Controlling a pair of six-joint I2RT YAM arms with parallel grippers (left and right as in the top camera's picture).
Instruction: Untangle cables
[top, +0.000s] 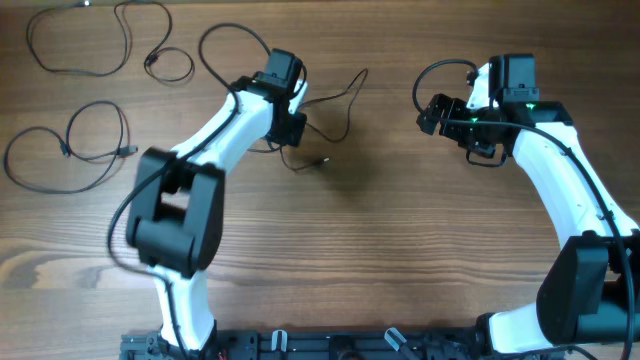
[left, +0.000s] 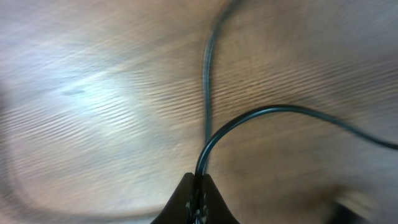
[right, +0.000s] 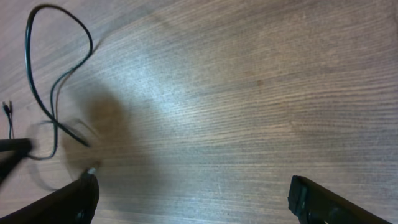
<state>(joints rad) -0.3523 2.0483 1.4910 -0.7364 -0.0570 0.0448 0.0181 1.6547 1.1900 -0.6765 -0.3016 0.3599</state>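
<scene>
Three thin black cables lie apart on the wooden table. One lies at the top left (top: 100, 45) and one at the left (top: 70, 150). The third (top: 345, 95) lies in the middle, its silvery plug (top: 322, 160) below it. My left gripper (top: 290, 125) is shut on this middle cable; in the left wrist view the cord (left: 208, 143) runs out from between the closed jaws (left: 199, 186). My right gripper (top: 440, 112) is open and empty, to the right of that cable. The right wrist view shows its jaws (right: 193, 193) wide apart over bare wood, with the cable's loop (right: 37, 81) at the far left.
The wooden table (top: 400, 250) has bare room in the middle and front. Thicker black wires loop off each arm near the wrists, one by the right arm (top: 430, 75). The arm bases stand at the front edge.
</scene>
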